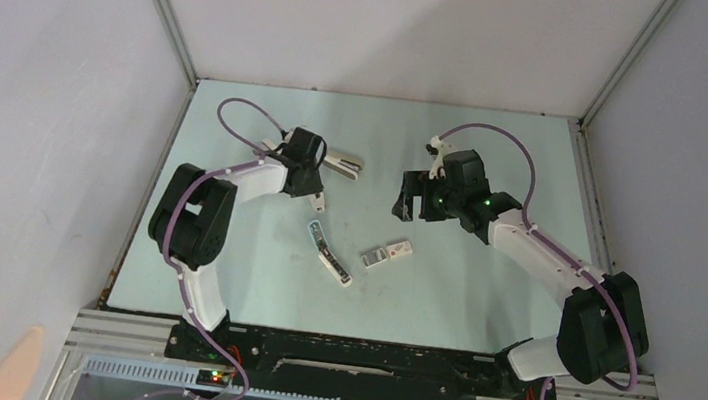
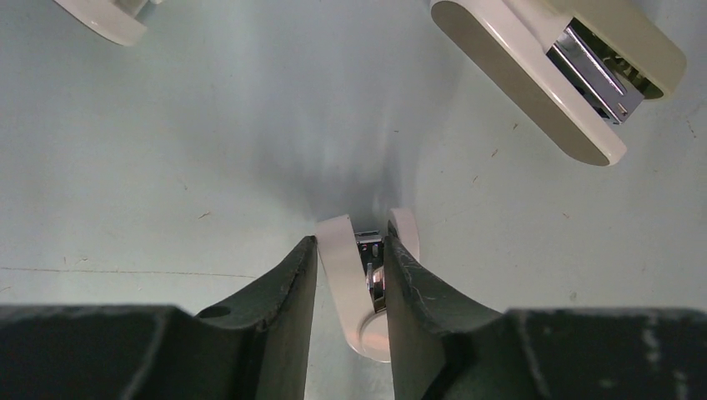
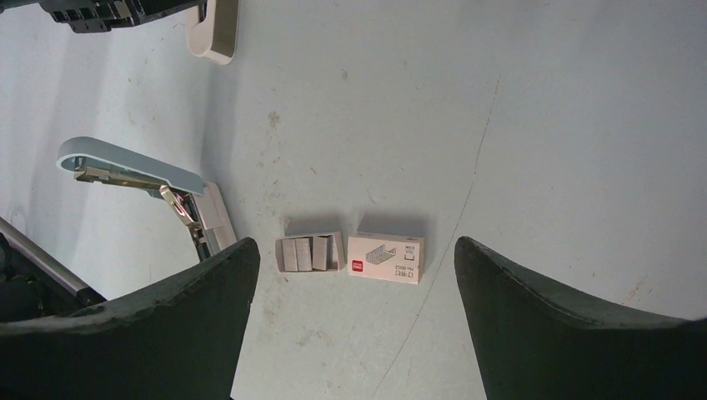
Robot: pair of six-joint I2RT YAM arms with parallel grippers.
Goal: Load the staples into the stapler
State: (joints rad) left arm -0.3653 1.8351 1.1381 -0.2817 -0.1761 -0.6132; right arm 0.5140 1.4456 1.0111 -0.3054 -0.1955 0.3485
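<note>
While the pale green table point(image 1: 496, 156) filled the floor of the walled booth, the left arm point(image 1: 198, 212) reached toward 12 o'clock from its base and the right arm point(image 1: 564, 264) toward 10 o'clock.

The left gripper point(image 2: 350, 250) had its jaws drawn narrow, closing around a small white stub point(image 2: 367, 283) with silvery metal showing in its slot. A beige wedge stapler point(image 2: 550, 75) lay at 1 o'clock from that stub in the left wrist view, apart from it.

The right gripper point(image 3: 354, 243) had its jaws spread wide and held nothing.

The slim stapler point(image 1: 329, 253) lay near the table's middle in the top view, at about 5 o'clock from the left gripper and apart from it. Its pale blue top was swung open off the metal track, as the right wrist view showed point(image 3: 133, 171). It sat outside the right jaws, at 9 o'clock from them.

The staple box point(image 1: 387, 255) lay just beside the slim stapler, at 3 o'clock from it, and at roughly 6 o'clock from the right gripper in the top view. From the right wrist it showed in the gap between the two spread fingers, touching neither, with its grey tray point(image 3: 310, 252) pulled out at 9 o'clock from the white sleeve point(image 3: 386, 258).
</note>
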